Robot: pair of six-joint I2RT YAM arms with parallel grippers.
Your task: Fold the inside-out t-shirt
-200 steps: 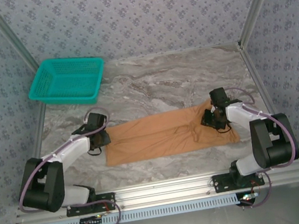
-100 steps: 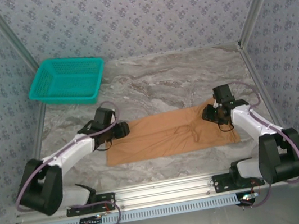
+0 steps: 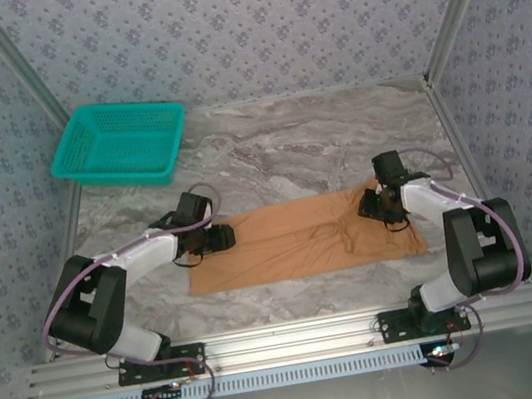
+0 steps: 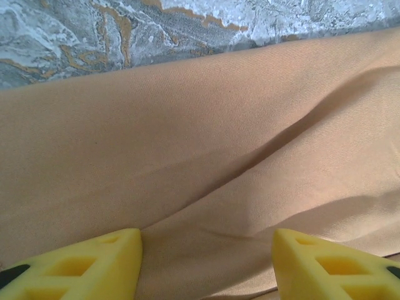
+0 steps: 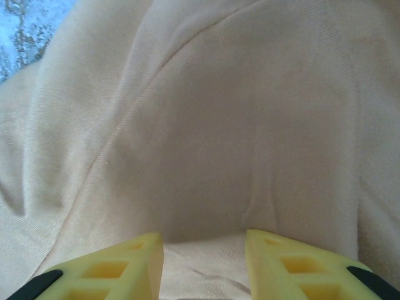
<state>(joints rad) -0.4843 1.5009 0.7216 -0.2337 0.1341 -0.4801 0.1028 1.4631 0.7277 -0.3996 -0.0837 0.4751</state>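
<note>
From above, I see the t-shirt (image 3: 303, 239) lying flat near the table's (image 3: 288, 145) near edge, its long axis left to right. Which end is the neck I cannot tell. Both arms reach low over it, with the left gripper (image 3: 223, 235) at its far left corner and the right gripper (image 3: 374, 211) at its far right end.

Left wrist: my yellow fingers (image 4: 94, 265) stand apart above creased cloth.

Right wrist: the fingers (image 5: 112, 269) are parted, with a cloth fold below the gap.

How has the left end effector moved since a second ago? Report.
Yes: the left end effector went right, in over the shirt, past the basket's right corner.
</note>
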